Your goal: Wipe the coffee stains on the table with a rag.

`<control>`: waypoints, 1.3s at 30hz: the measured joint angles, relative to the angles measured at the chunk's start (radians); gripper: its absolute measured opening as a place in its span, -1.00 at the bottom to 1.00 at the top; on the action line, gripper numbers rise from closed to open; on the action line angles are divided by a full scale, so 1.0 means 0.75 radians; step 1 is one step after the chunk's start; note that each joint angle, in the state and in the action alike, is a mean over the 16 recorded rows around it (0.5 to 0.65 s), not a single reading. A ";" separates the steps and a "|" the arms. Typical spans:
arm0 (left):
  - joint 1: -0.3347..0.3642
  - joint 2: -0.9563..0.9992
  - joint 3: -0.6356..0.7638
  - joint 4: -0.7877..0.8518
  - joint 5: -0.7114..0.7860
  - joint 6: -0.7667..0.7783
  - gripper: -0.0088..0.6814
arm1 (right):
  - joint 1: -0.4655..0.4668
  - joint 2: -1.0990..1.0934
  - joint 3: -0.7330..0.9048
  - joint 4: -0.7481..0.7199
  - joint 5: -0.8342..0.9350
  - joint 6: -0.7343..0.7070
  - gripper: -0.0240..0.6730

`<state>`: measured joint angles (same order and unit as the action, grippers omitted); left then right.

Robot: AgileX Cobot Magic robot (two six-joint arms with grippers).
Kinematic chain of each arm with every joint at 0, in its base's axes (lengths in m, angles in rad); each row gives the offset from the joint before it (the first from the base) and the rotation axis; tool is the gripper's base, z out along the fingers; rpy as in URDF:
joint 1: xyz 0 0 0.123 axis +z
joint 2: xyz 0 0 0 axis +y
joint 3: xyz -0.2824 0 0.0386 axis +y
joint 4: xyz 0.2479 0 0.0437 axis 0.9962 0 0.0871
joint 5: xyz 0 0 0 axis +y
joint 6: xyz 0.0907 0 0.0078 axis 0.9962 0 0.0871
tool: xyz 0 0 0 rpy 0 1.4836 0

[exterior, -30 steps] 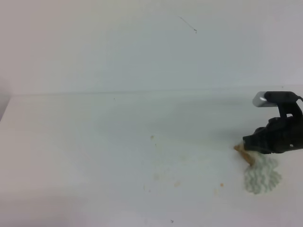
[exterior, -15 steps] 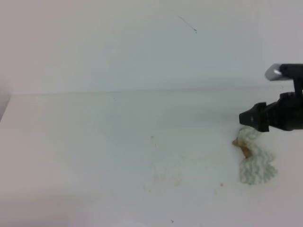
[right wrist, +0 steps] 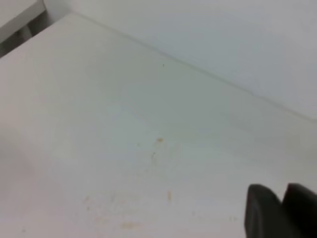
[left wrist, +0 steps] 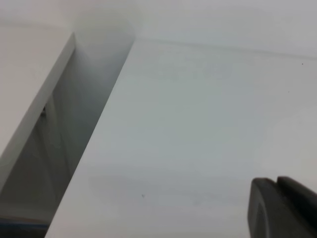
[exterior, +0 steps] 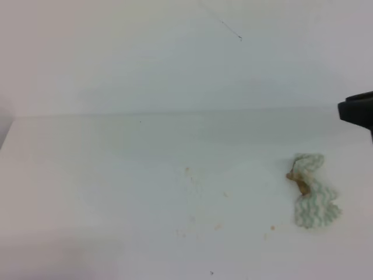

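- The rag (exterior: 310, 195) lies loose on the white desk (exterior: 105, 175) toward 3 o'clock in the high view, bow-shaped, green zigzags, brown smudge at its pinched middle
- Faint coffee stains (exterior: 201, 224) and small brown specks sit mid-desk, well apart from the rag, at its 9 o'clock
- The right gripper (exterior: 358, 112) shows only as a dark edge at the rag's 1 o'clock, holding nothing; whether its jaws stand wide or narrow I cannot tell
- The left gripper (left wrist: 282, 208) shows only a dark tip; its jaws' state cannot be told
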<state>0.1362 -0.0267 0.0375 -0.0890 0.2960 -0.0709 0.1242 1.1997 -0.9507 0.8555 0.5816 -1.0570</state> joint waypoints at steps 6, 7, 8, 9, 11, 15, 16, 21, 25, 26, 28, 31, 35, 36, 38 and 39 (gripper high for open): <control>0.000 0.000 0.000 0.000 0.000 0.000 -0.97 | 0.000 -0.304 0.096 -0.205 -0.025 0.168 -0.75; 0.000 0.000 0.000 0.000 0.000 0.000 -0.97 | 0.000 -0.359 0.126 -0.231 -0.046 0.195 -0.80; 0.000 0.000 0.000 0.000 0.000 0.000 -0.97 | 0.000 -0.415 0.160 -0.254 -0.072 0.219 -0.84; 0.000 0.000 0.000 0.000 0.000 0.000 -0.97 | 0.000 -0.472 0.199 -0.275 -0.102 0.241 -0.86; 0.000 0.000 0.000 0.000 0.000 0.000 -0.97 | 0.000 -0.585 0.288 -0.310 -0.176 0.280 -0.88; 0.000 0.000 0.000 0.000 0.000 0.000 -0.97 | 0.000 -0.797 0.497 -0.338 -0.368 0.338 -0.90; 0.000 0.000 0.000 0.000 0.000 0.000 -0.97 | 0.000 -0.843 0.549 -0.337 -0.417 0.347 -0.90; 0.000 0.000 0.000 0.000 0.000 0.000 -0.97 | 0.000 -1.015 0.772 -0.322 -0.615 0.363 -0.90; 0.000 0.000 0.000 0.000 0.000 0.000 -0.97 | 0.000 -1.081 0.885 -0.308 -0.714 0.363 -0.90; 0.000 0.000 0.000 0.000 0.000 0.000 -0.97 | 0.000 -1.090 0.903 -0.304 -0.730 0.363 -0.91; 0.000 0.000 0.000 0.000 0.000 0.000 -0.97 | 0.000 -1.101 0.928 -0.298 -0.748 0.363 -0.91; 0.000 0.000 0.000 0.000 0.000 0.000 -0.97 | 0.000 -1.106 0.948 -0.297 -0.747 0.363 -0.91; 0.000 0.000 0.000 0.000 0.000 0.000 -0.97 | 0.000 -1.125 0.964 -0.297 -0.717 0.363 -0.91; 0.000 0.000 0.000 0.000 0.000 0.000 -0.97 | -0.001 -1.135 0.966 -0.297 -0.710 0.363 -0.91; 0.000 0.000 0.000 0.000 0.000 0.000 -0.97 | -0.003 -1.162 0.971 -0.297 -0.698 0.362 -0.91; 0.000 0.000 0.000 0.000 0.000 0.000 -0.97 | -0.005 -1.180 0.975 -0.297 -0.693 0.361 -0.91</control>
<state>0.1362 -0.0267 0.0375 -0.0890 0.2960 -0.0709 0.1207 0.3147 -0.2196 0.6331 0.0619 -0.7864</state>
